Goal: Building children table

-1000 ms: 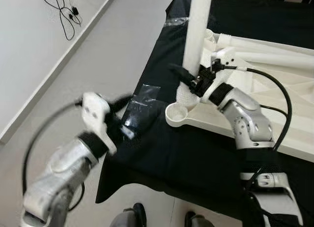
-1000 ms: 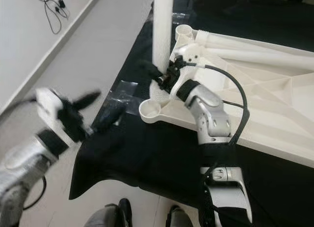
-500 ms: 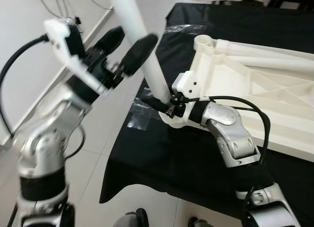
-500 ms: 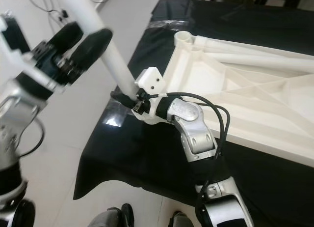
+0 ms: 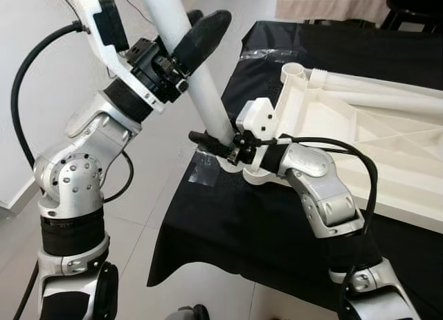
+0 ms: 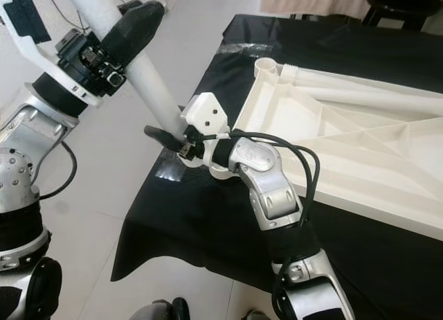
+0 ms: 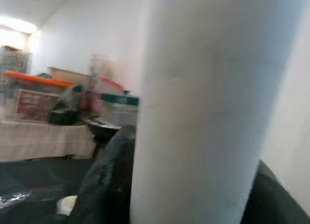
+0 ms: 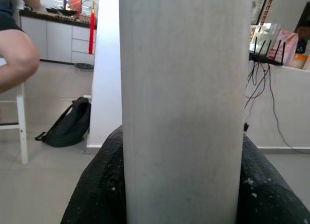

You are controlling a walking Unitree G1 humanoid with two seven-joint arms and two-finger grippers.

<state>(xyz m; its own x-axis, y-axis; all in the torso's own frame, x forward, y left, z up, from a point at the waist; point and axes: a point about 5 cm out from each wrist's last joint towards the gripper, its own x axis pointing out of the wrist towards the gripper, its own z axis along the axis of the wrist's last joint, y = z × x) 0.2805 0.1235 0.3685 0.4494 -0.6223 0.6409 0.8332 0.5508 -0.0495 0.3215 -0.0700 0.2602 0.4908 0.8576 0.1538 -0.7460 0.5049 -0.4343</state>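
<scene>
A long white table leg slants up to the left from the near corner of the upturned white table top. My left gripper is shut on the leg's upper part, one black finger lying across its front. My right gripper is shut on the leg's lower end, just above the corner socket. In both wrist views the white leg runs between the black fingers. Two more white legs lie on the table top.
The table top rests on a table covered with black cloth, whose edge drops to pale floor on my left. A far corner socket stands open. In the right wrist view a seated person's leg and a black backpack appear.
My left arm rose from low on the left and shut on the leg's upper part. The leg went from upright to tilted left, with my right gripper still on its lower end. The camera shifted.
</scene>
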